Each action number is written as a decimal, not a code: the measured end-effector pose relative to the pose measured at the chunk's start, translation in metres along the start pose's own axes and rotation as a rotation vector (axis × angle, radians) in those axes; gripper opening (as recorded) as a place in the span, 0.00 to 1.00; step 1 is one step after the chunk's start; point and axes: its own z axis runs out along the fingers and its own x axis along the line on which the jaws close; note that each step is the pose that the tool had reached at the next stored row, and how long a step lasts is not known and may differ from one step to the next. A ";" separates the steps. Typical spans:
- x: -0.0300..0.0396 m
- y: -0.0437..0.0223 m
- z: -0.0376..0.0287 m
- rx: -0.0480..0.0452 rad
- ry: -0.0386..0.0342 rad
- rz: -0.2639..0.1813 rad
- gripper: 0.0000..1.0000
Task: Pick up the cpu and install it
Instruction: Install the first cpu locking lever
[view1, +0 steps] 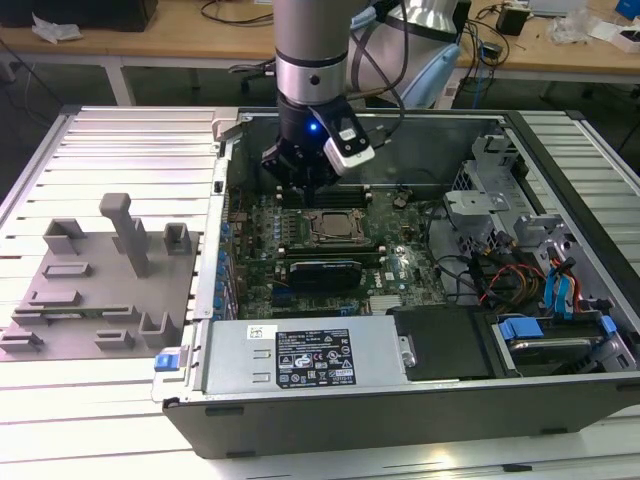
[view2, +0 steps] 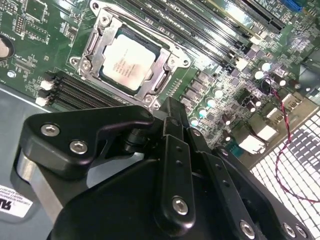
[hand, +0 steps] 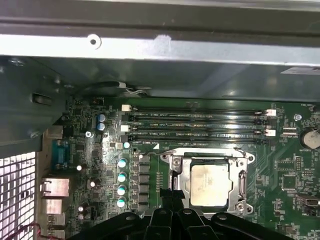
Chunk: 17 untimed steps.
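**Chip Seated, Arm Poised Over the Socket**

The cpu (view2: 129, 61) lies flat inside the socket (view2: 165, 76), silvery top up and the bright metal frame around all four of its sides, as both wrist views show. The gripper (view1: 303, 190) hangs above the socket, close over one edge of its frame and clear of the chip. It carries nothing that can be seen. It is closed.

Green motherboard (hand: 290, 175) surrounds the socket within the open computer case (view1: 400, 425). Rows of memory slots (hand: 195, 124) run just beside the socket, and a line of small capacitors (hand: 122, 182) stands near another side.

By the look of it, the placing step is done and the work stands at the end of the install. Whether the frame is latched down over the chip cannot be told. Any further move near the socket calls for a straight, gentle path, since parts crowd the socket closely and a sideways nudge could shift the chip.
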 end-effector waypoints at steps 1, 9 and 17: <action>0.0000 0.0000 -0.0008 0.0000 -0.0001 0.000 0.11; 0.0094 0.0004 -0.0013 0.0000 -0.0016 0.000 0.11; 0.0275 0.0010 -0.0018 0.0001 -0.0029 0.000 0.11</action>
